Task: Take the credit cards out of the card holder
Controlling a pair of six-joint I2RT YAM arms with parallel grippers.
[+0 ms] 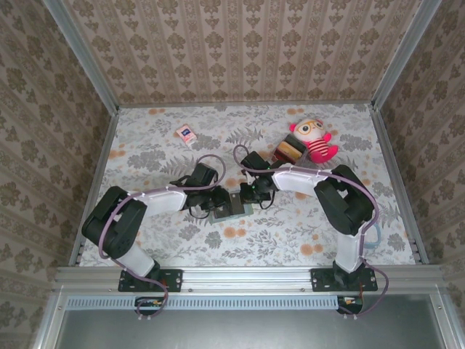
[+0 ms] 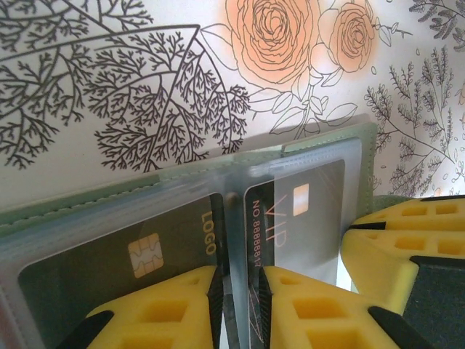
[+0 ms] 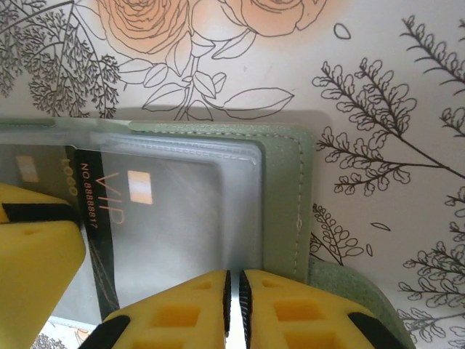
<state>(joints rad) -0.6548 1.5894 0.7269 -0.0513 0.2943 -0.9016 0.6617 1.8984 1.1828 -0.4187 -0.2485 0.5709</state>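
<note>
- Card holder (image 3: 283, 196): grey-green with stitched edges, lying open on the flowered table (image 1: 305, 233). It sits near the middle of the table, towards the arms, between the two gripper heads (image 1: 231, 206). Frosted clear sleeves (image 3: 218, 156) fan out over its panels.
- Credit cards: two dark cards, both inside the sleeves. One carries a gold chip and the word "LOGO" (image 2: 167, 247). The other is marked "VIP" with a number line and a small pale chip (image 2: 305, 211). The right wrist view shows the VIP card again (image 3: 182, 218), still fully sleeved.
- Left gripper (image 2: 240, 291): its yellow fingers are drawn almost together, with a clear sleeve leaf of the card holder running down between them, between the LOGO and VIP cards. From above it stands at the holder's left side (image 1: 211, 200).
- Right gripper (image 3: 234, 291): its yellow fingers are closed to a thin slit at the near edge of the holder's right panel, where the sleeve's edge meets them. They appear to nip it, though the contact is partly hidden. From above it stands at the holder's right side (image 1: 254, 195), and one of its fingers (image 2: 407, 247) sits just beside the VIP card.
- Packet (image 1: 187, 134): small, pink and white, at the far left of the table, well apart from the holder.
- Stack of blocks (image 1: 289, 151): red, tan and dark, at the far right of centre.
- Plush toy (image 1: 316, 139): striped and big-eyed, touching the blocks on their right.
</note>
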